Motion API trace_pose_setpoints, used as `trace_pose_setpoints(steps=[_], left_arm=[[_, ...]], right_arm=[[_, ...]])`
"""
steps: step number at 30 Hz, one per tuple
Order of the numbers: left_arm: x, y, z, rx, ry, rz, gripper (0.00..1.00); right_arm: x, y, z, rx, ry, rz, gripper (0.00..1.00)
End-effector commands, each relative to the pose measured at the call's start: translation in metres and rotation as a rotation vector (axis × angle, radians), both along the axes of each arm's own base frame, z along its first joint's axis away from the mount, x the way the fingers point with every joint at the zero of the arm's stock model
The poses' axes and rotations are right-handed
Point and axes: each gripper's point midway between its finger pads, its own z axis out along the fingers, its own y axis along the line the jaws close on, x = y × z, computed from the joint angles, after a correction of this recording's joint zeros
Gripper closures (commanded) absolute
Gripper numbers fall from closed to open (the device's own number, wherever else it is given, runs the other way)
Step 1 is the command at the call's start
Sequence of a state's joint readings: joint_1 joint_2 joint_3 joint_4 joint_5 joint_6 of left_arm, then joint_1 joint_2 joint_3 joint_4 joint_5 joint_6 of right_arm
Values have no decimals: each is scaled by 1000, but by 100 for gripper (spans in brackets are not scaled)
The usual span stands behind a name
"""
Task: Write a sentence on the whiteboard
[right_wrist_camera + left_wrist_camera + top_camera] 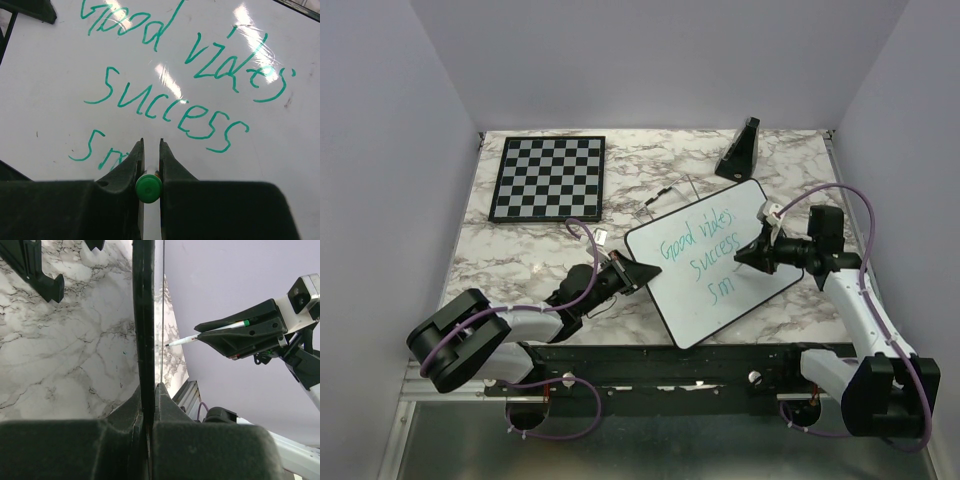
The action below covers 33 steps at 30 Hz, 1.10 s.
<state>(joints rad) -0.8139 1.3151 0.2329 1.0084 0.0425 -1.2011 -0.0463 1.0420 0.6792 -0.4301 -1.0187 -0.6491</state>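
Green marker (pixel 148 189) pinched by right fingers (pixel 137 155), tip at sentence (pixel 165 107); left fingers (pixel 134 407) clamped on whiteboard (pixel 660 290) edge

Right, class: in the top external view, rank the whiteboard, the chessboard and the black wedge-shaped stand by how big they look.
1. whiteboard
2. chessboard
3. black stand
The whiteboard lies nearer the camera, which may enlarge it somewhat, but the gap looks clear.

The large white rectangular whiteboard (pixel 665 290) is held up centre-right over the veined marble table (pixel 520 255), with the black-and-white checkered chessboard (pixel 548 178) behind it to the left and the small black wedge-shaped stand (pixel 740 150) behind it to the right.
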Motion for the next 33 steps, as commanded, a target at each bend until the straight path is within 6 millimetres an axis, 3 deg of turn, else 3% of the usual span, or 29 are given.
trace_pose_setpoints(steps=[1,17,28,33], left_arm=[[-1,-6,32,-79,-103,-23,100],[-1,-8,33,-81,-103,-27,100],[-2,-7,28,-69,-97,-26,100],[-1,-8,29,-71,-102,-28,100]], right_arm=[[6,0,-7,-8,-8,-16,99],[0,2,-24,-53,68,6,99],[-12,6,7,-32,-5,23,100],[-18,5,-5,-53,37,41,99]])
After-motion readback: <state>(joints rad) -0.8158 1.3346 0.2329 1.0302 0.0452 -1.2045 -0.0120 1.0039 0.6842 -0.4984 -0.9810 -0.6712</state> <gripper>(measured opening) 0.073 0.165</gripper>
